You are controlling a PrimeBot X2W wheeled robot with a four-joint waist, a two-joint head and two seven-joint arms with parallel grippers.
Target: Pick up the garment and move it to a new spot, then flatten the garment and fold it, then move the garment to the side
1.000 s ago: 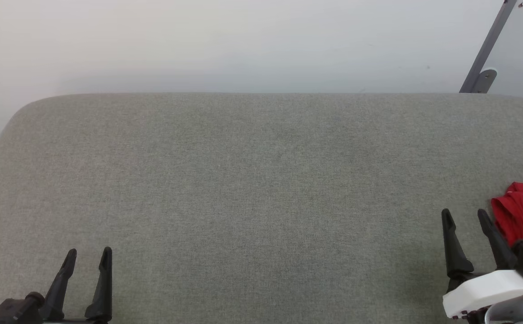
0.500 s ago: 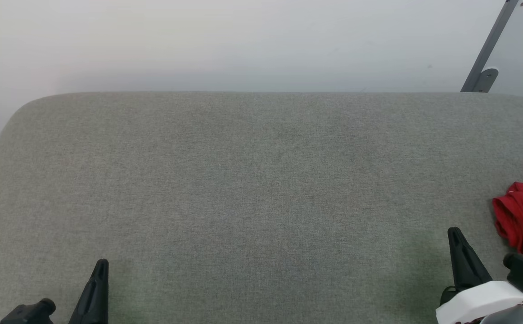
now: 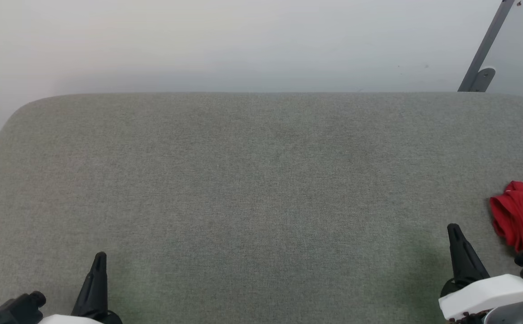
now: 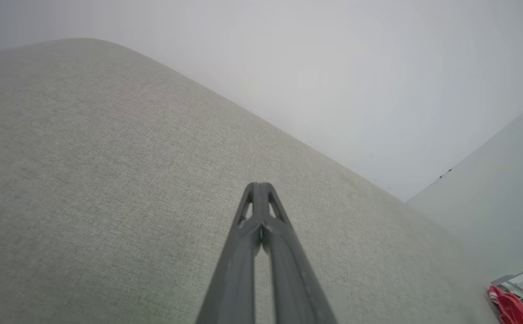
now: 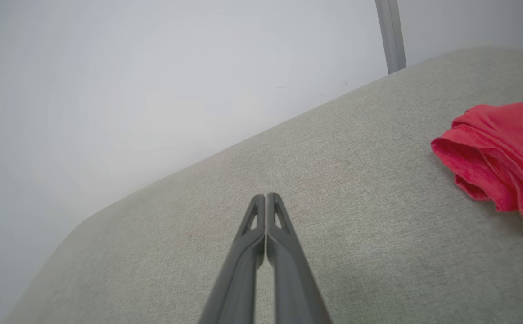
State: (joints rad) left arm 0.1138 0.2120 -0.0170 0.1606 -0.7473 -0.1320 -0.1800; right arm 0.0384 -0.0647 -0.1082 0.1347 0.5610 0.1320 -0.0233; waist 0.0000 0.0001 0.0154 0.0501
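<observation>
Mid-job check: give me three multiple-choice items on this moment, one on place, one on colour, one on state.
1. In the head view, where does the garment lie on the grey padded surface?
A. far left
B. centre
C. right edge

2. What colour is the garment?
A. blue
B. red
C. green

3. How do the right tool and left tool stand?
A. both shut, empty
B. both open
C. right shut on the garment

Answers:
1 C, it sits bunched at the picture's right border.
2 B, its folds show red.
3 A, each tool's own wrist view shows it closed on nothing.
</observation>
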